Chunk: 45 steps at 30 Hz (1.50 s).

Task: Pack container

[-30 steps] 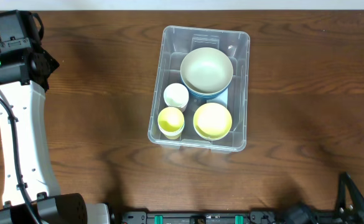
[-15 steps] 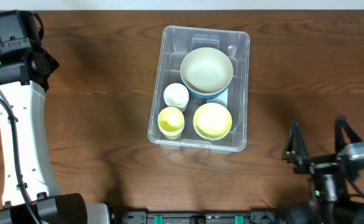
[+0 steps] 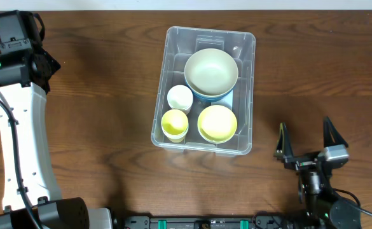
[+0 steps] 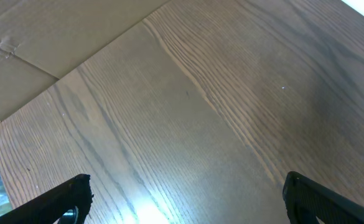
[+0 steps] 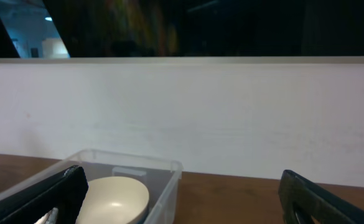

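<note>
On the brown wooden counter [image 3: 96, 95], the large clear rectangular plastic container [image 3: 247, 95] held pale round bowls [image 3: 211, 71] and cups [image 3: 179, 98] — packing seemingly complete; left end effector [image 4: 186, 180] and right end effector [image 3: 304, 137] stood spread, empty.

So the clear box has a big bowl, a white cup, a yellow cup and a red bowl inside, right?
No, the smaller bowl is yellow, not red. The overhead view shows it in the container beside the yellow cup.
</note>
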### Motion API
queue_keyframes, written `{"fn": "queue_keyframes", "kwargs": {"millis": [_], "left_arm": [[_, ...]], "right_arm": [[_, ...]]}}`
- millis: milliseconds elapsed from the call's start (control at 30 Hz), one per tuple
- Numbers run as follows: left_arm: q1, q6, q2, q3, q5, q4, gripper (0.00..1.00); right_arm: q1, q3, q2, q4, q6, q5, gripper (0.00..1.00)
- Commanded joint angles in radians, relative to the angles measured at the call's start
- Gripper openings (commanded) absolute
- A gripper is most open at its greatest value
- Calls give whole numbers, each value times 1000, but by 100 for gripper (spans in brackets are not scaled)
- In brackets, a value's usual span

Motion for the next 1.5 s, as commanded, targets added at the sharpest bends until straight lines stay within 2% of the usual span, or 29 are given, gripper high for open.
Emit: {"fn": "queue_keyframes", "kwargs": {"millis": [0,300,800,967,1467], "left_arm": [[3,-9,4,4,-15,0,98],[3,-9,4,4,-15,0,98],[3,-9,4,4,-15,0,98],[3,-9,4,4,-14,0,98],[3,-9,4,4,-15,0,98]], "right_arm": [[-35,-58,-9,50,-15,-42,99],[-93,-170,-9,83,-15,-66,99],[-123,-169,-10,-157,-65,-81,99],[-123,-169,-10,-159,-128,-85,99],[-123,-169,-9,-159,-127,-84,99]]}}
